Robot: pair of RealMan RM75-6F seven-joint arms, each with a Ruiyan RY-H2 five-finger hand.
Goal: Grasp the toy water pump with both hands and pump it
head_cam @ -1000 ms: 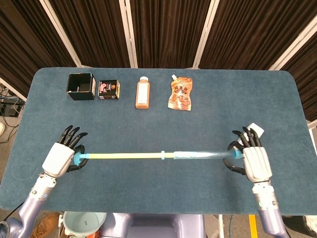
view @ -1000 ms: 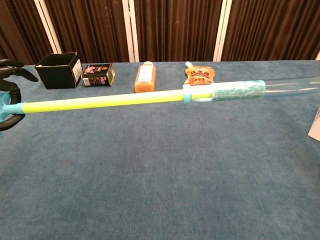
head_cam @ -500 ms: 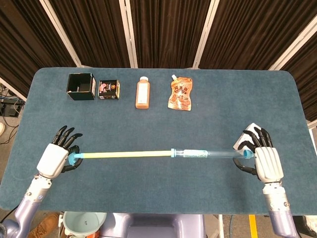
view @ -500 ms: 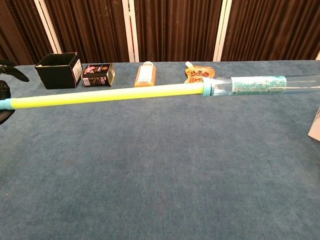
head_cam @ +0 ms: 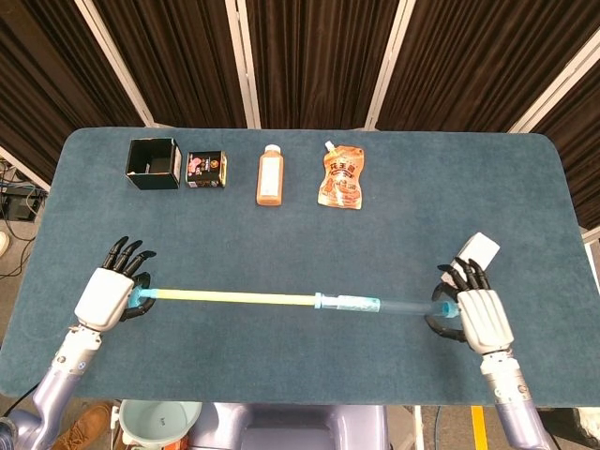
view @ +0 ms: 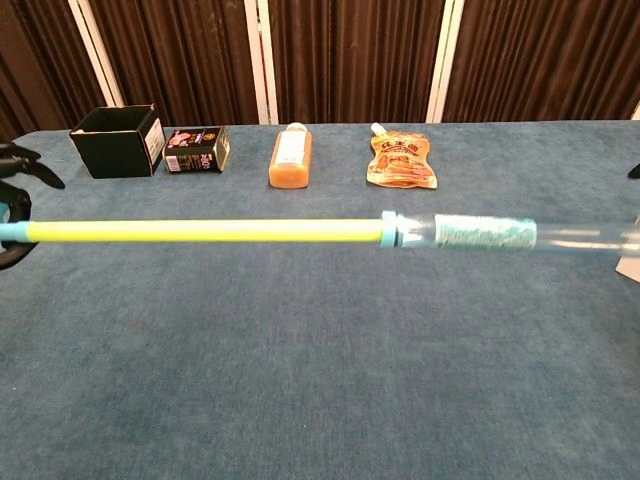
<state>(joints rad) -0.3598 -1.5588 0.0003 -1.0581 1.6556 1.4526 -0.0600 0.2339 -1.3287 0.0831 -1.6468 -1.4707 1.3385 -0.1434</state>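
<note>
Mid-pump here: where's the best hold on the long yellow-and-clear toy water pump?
Grip the yellow-and-clear toy water pump at its two blue ends, as now: left hand on the rod's handle, right hand on the clear barrel's tip, each coming in from the near side. It lies crosswise, so pulling along its axis needs end grips.

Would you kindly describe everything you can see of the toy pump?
The toy pump is a long, thin plastic-looking tube held level above the table, running left to right. Its yellow rod enters a clear barrel through a blue collar. The left hand grips the rod's blue end; the right hand holds the barrel's end.
</note>
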